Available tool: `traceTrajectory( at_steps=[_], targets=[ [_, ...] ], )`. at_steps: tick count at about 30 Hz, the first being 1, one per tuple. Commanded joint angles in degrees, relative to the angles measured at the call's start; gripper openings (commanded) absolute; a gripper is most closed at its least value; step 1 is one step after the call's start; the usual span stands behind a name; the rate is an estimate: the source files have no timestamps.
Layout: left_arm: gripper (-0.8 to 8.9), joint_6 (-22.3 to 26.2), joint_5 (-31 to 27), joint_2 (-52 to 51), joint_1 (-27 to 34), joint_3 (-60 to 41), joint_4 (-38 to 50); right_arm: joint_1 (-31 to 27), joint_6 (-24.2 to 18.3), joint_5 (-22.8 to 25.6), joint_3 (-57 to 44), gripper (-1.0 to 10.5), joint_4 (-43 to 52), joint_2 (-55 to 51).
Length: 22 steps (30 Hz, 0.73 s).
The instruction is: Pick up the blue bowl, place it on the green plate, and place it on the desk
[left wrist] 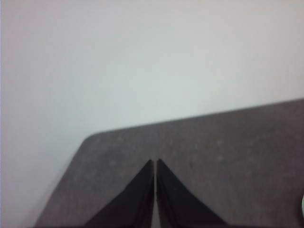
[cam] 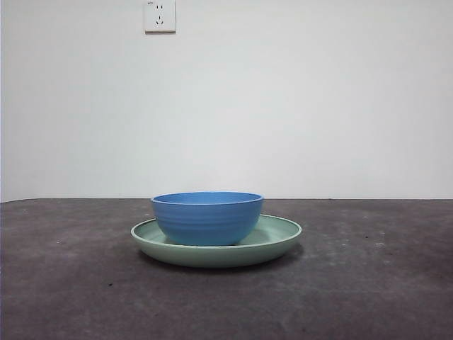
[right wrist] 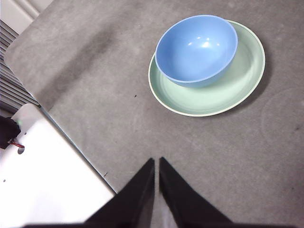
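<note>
Front view: green plate (cam: 279, 244) on dark surface (cam: 71, 283), blue bowl (cam: 207, 218) in it toward 9 o'clock, left wrist view: left hand (left wrist: 155, 162) closed, empty, right wrist view: right hand (right wrist: 156, 161) closed, empty, well short of the plate

The round medium-blue bowl (cam: 207, 216) shows faint horizontal ridges on its outside and a paler rim, and its inside is a smooth lighter blue. The wide shallow plate (cam: 279, 237) is pale sage green and glossy. The matte table (cam: 368, 283) is mottled dark grey-brown with pale scuffs. The wall (cam: 318, 106) is plain white, with a white socket (cam: 159, 15).
</note>
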Motion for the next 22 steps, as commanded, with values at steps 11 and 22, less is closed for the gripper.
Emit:
traceTrajectory(
  at_steps=[11, 22],
  targets=[
    [0.09, -1.0, -0.3, -11.2, 1.3, -17.1, 0.3, 0.3, -0.8, -0.1, 0.5, 0.1, 0.6, 0.4],
    [0.09, -1.6, -0.3, -14.6, 1.3, -23.6, 0.0, 0.3, -0.8, -0.1, 0.5, 0.1, 0.6, 0.4]
  ],
)
